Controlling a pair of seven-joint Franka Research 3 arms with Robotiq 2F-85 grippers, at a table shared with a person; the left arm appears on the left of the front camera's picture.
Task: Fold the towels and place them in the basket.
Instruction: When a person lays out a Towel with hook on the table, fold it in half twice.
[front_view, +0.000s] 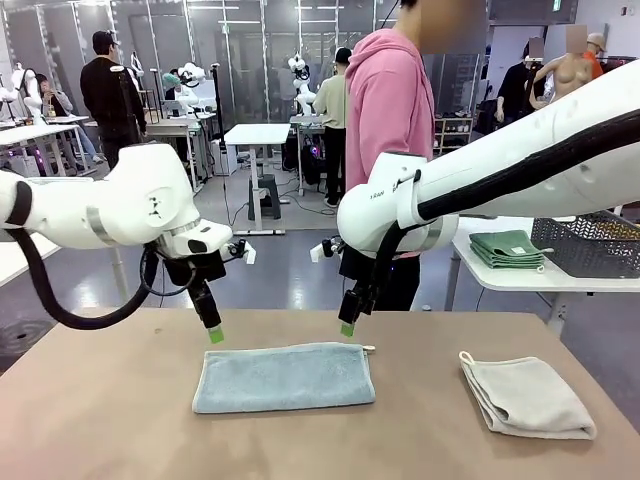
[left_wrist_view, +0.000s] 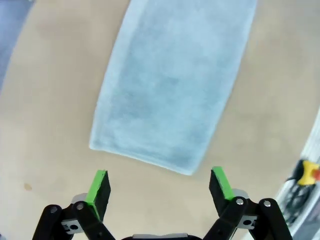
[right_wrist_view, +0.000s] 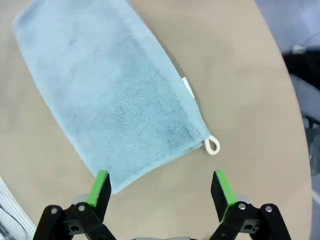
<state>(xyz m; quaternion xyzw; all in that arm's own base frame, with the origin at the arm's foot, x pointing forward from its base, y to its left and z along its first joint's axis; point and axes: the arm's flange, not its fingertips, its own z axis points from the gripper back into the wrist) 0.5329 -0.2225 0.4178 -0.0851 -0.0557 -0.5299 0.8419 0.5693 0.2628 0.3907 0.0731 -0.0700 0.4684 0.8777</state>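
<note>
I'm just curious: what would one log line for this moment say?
blue towel: flat on table | left claw: open, by its left end | right claw: open, by its right end | beige towel: folded, rightward

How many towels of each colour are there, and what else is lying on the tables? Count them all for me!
Light blue towel: 1
Beige towel: 1
Stack of green cloths: 1 (too small to count the cloths in it)
Wire-mesh basket: 1
Total: 4
</note>
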